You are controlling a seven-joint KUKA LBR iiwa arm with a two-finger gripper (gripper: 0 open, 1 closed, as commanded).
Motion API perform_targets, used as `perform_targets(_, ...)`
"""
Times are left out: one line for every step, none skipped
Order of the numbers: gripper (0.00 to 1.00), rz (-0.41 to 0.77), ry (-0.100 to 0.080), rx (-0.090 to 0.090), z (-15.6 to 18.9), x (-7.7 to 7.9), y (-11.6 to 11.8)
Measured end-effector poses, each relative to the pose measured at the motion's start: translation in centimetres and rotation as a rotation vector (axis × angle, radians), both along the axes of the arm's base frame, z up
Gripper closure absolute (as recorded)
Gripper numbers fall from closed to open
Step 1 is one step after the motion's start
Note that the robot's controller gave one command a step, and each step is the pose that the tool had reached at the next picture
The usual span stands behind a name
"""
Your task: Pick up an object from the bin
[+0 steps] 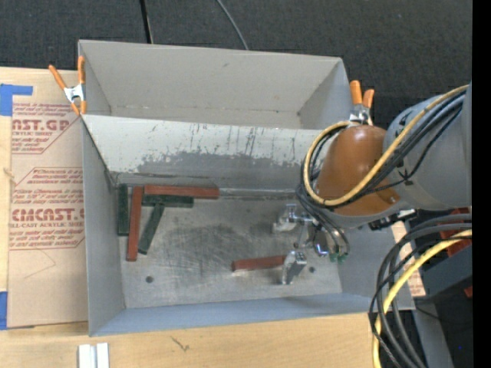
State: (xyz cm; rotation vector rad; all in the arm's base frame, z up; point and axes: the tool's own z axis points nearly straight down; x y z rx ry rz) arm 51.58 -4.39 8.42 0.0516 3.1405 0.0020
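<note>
At the left rear of the floor of the grey metal bin (207, 83), a cluster of dark green and reddish-brown flat bars (150, 209) lies crossed and touching. Well apart, right of centre near the front wall, a single reddish-brown flat bar (258, 264) lies flat. The two-finger gripper (290, 245) stands at that bar's right end with its fingers spread; the front finger (292, 270) touches the bar's end, and bare floor shows between the fingers. Nothing is pinched. The orange dome cover (349, 167) and looped cables (387, 156) hide the wrist and the bin's right wall. The floor is scuffed and streaked. Dark carpet lies behind the bin.
</note>
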Motion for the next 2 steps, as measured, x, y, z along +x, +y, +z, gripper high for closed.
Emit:
perform_targets(1.00,0.172,-0.023,-0.010,-0.65,1.00,2.11)
perform_targets(1.00,0.172,-0.023,-0.010,-0.65,1.00,2.11)
